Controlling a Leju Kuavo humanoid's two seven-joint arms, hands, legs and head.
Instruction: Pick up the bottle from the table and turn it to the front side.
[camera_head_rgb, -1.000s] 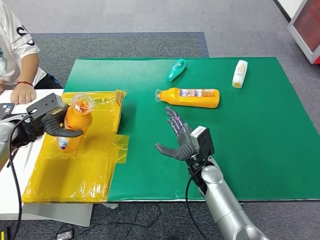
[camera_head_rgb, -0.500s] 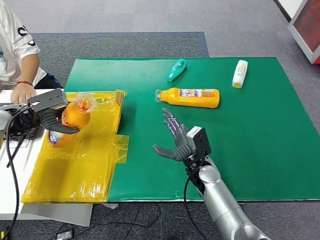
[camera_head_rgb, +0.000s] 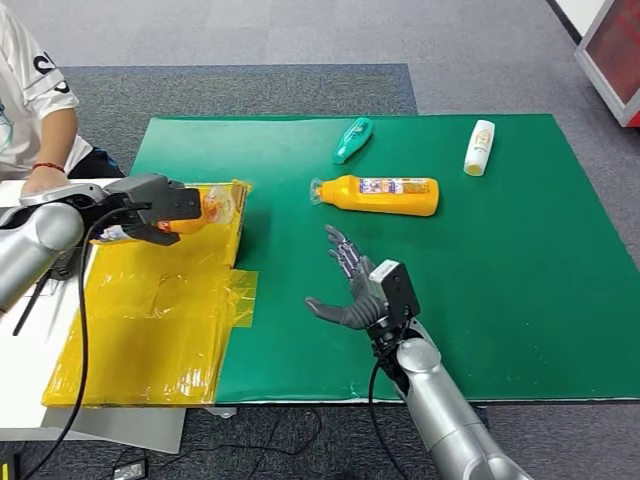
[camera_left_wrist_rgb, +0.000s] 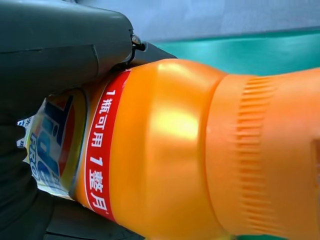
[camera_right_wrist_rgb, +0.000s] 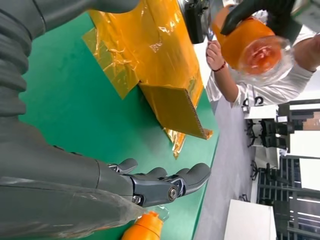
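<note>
My left hand (camera_head_rgb: 155, 205) grips an orange detergent bottle (camera_head_rgb: 198, 222) above the yellow sheet. The bottle lies almost level in the air, its clear cap (camera_head_rgb: 216, 205) pointing toward the table's middle. In the left wrist view the bottle (camera_left_wrist_rgb: 170, 150) has a red band with white characters and a blue-lettered label, with my thumb (camera_left_wrist_rgb: 56, 45) across its body. My right hand (camera_head_rgb: 353, 292) hovers open, palm facing left, over the green mat (camera_head_rgb: 528, 270), holding nothing. The right wrist view looks past its fingers (camera_right_wrist_rgb: 166, 182) to the held bottle (camera_right_wrist_rgb: 249, 45).
A long orange bottle (camera_head_rgb: 381, 195), a teal bottle (camera_head_rgb: 353, 139) and a white bottle (camera_head_rgb: 480, 147) lie on the mat's far half. The yellow film-wrapped cardboard (camera_head_rgb: 151, 320) covers the table's left. A person in a white shirt (camera_head_rgb: 30, 80) sits at far left, hand (camera_head_rgb: 44, 178) on the table.
My left hand has raised the orange bottle and tipped it from upright to nearly level, swinging it toward the table's middle. My right hand has sunk slightly and stayed open.
</note>
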